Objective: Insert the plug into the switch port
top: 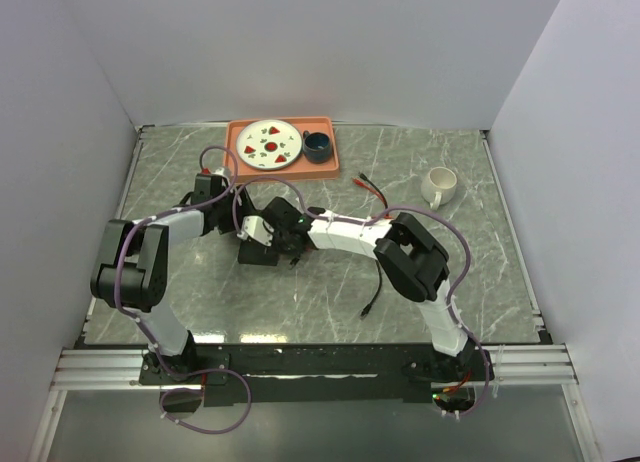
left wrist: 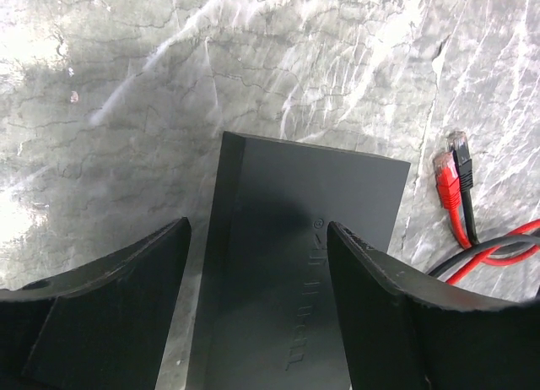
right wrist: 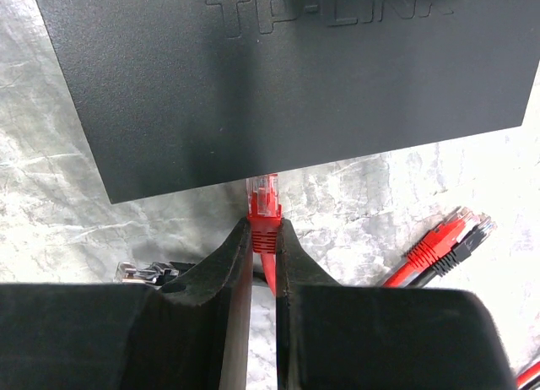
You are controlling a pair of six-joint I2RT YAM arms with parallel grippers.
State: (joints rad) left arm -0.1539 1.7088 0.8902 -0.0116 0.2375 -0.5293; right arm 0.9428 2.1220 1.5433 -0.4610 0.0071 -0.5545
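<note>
So the right end effector [right wrist: 263,238] is pinching the plug [right wrist: 264,200], tip sitting right at the switch [right wrist: 287,78] edge; the left end effector [left wrist: 257,225] is hanging wide over it. Nothing's bracing it, so a push could skid it away.

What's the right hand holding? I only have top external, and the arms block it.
Observer: Right hand is shut on a red Ethernet plug, tip at the TP-LINK switch edge.
Operator: Seated?
Observer: Not evidently. Most of the plug shows outside the switch.
Operator: And the other arm?
Observer: Left hand is open, its fingers straddling the switch's left edge.
</note>
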